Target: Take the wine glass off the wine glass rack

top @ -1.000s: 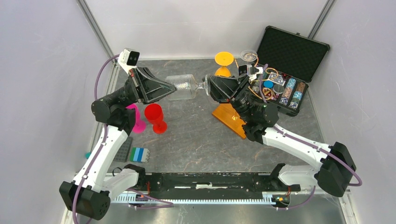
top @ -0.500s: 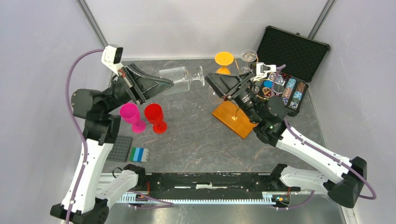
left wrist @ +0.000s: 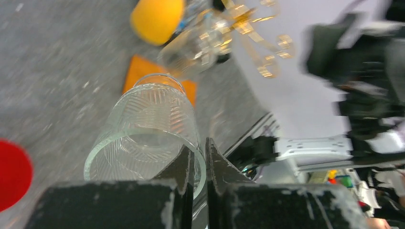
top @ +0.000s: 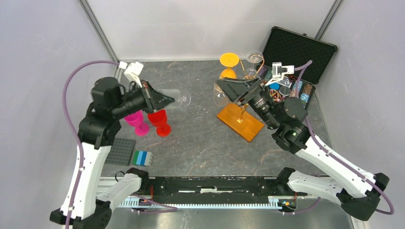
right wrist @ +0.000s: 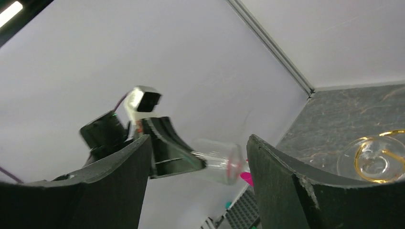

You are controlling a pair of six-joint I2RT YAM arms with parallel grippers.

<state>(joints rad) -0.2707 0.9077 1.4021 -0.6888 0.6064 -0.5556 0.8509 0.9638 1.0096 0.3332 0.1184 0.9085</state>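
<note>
Two claws for us here: our left gripper [left wrist: 197, 160] is pinched shut on the rim of the wine glass [left wrist: 148, 119], holding it tipped sideways in the air over the counter's left side, by the red cup [top: 157, 117]. Our right gripper [right wrist: 199, 143] hangs spread wide and empty beside the wine glass rack [top: 240, 122], which sits toward the far-right corner.

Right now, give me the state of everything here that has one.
Clear ribbed wine glass: off the rack, held on its side.
Left pincer: shut on the glass rim.
Right pincer: open, empty.
Gold wire wine glass rack: upright, glasses hanging on it.
Black hard case: lid open.
Red plastic goblet: upright.
Pink plastic goblet: upright.
</note>
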